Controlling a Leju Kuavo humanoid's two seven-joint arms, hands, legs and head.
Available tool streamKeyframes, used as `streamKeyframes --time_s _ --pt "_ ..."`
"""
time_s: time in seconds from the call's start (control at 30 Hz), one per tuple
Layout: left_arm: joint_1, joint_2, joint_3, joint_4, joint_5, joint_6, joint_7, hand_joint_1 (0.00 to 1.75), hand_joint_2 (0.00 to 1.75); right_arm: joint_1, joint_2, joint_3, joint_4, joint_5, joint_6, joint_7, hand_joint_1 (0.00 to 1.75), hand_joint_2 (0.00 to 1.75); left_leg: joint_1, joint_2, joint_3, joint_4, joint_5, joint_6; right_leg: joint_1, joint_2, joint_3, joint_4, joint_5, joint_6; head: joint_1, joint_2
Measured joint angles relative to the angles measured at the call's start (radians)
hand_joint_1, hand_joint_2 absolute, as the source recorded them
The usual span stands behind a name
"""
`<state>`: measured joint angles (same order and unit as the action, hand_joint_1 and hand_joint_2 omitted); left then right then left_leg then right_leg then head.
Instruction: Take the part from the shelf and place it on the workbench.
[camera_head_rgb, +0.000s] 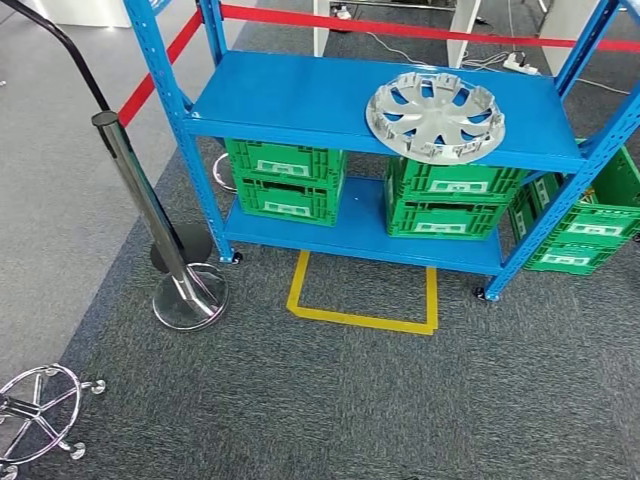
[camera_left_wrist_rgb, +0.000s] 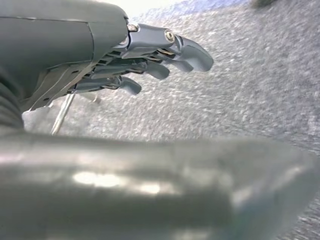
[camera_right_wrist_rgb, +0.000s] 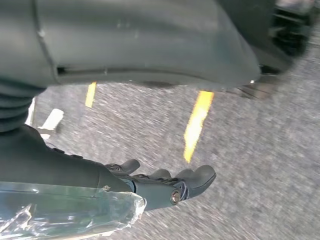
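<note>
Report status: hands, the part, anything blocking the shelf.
Left hand and right hand open, holding nothing, over carpet. Silver wheel cover flat on blue shelf, untouched. Chrome stanchion stands left of the shelf; front approach looks open.

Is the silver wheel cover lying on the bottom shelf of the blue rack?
No, the wheel cover lies on the upper blue shelf, above the green crates.

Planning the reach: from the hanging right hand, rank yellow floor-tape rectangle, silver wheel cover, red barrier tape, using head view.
1. Yellow floor-tape rectangle, before the blue metal shelf.
2. Silver wheel cover, upper deck, right side.
3. Red barrier tape, behind it.
</note>
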<state>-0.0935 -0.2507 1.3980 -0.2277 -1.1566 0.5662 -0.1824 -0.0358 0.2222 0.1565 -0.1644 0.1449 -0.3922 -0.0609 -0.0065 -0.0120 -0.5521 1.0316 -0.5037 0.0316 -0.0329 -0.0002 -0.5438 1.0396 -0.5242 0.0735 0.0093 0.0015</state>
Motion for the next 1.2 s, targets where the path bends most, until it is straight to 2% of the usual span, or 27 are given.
streamKeyframes --time_s 0.03,0.07,0.1,0.4,0.8,0.93,1.13,1.2 --pt "-0.001 0.001 0.000 0.000 -0.003 0.003 -0.002 0.00 0.00 -0.001 0.000 0.000 0.000 0.001 0.002 0.002 0.00 0.00 -0.003 0.000 -0.001 0.002 -0.001 -0.002 0.001 0.001 0.005 -0.008 -0.004 -0.007 -0.001 0.000" --pt "-0.001 0.000 0.000 0.000 -0.007 0.005 -0.003 0.00 0.00 -0.001 0.000 0.000 0.000 0.002 0.004 0.006 0.00 0.00 -0.004 0.000 -0.002 0.002 -0.001 -0.003 0.002 0.002 0.008 -0.012 -0.004 -0.017 -0.003 0.000" --pt "-0.001 0.000 0.000 0.000 -0.009 0.006 -0.003 0.00 0.00 0.000 0.000 0.000 0.000 0.001 0.007 0.013 0.00 0.00 -0.004 0.000 -0.001 0.000 0.000 -0.004 0.003 0.003 0.007 -0.011 -0.003 -0.021 -0.005 0.000" --pt "0.000 -0.001 0.000 0.000 -0.012 0.001 0.000 0.00 0.00 0.000 0.000 -0.006 0.000 -0.001 0.006 0.029 0.00 0.00 0.002 0.000 0.001 -0.008 0.002 -0.018 0.009 0.002 0.008 -0.011 -0.008 -0.027 -0.005 0.000" --pt "0.000 -0.001 0.000 0.000 -0.020 -0.010 0.021 0.00 0.00 0.001 0.000 -0.010 0.000 0.000 0.006 0.030 0.00 0.00 0.001 0.000 0.001 -0.008 0.003 -0.020 0.008 0.002 0.009 -0.013 -0.004 -0.032 -0.005 0.000" --pt "0.000 -0.002 0.000 0.000 -0.020 -0.013 0.016 0.00 1.75 0.001 0.000 -0.013 0.000 -0.001 0.005 0.030 0.00 1.75 0.001 0.000 0.001 -0.007 0.003 -0.020 0.008 0.002 0.009 -0.013 -0.004 -0.032 -0.005 0.000" --pt "0.000 -0.003 0.000 0.000 -0.016 -0.026 0.009 0.00 1.75 0.001 0.000 -0.015 0.000 -0.007 -0.007 0.020 0.00 1.75 0.001 0.000 0.001 -0.007 0.003 -0.020 0.008 0.002 0.009 -0.013 -0.004 -0.032 -0.005 0.000" --pt "0.000 -0.005 0.000 0.000 -0.015 -0.023 0.005 0.00 0.87 0.001 0.000 -0.019 0.000 -0.013 -0.007 0.010 0.00 0.87 0.001 0.000 0.001 -0.007 0.003 -0.020 0.008 0.002 0.009 -0.013 -0.004 -0.032 -0.005 0.000"
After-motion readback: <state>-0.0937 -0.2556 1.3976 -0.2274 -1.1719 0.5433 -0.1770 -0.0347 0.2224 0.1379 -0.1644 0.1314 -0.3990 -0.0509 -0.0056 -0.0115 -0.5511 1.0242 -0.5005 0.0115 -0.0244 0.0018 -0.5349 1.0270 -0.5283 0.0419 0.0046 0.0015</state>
